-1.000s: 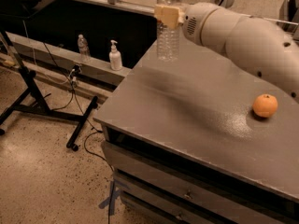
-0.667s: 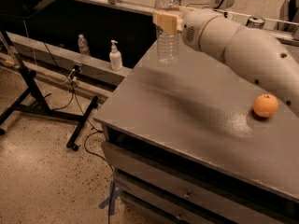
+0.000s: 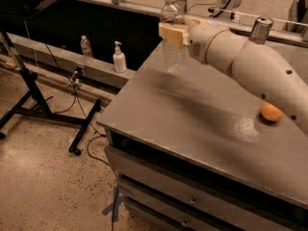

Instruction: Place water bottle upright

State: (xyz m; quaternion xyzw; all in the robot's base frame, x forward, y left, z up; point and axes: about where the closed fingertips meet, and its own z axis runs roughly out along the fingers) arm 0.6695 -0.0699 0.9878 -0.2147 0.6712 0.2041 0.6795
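The arm (image 3: 250, 64) reaches in from the right across the table (image 3: 192, 124), wrist level, toward the far left corner. The gripper (image 3: 172, 33) clasps the bottle (image 3: 173, 57) below its shoulder (a tan finger on each side). The bottle's long axis is vertical, cap up, with its base at the tabletop; whether it touches is unclear.
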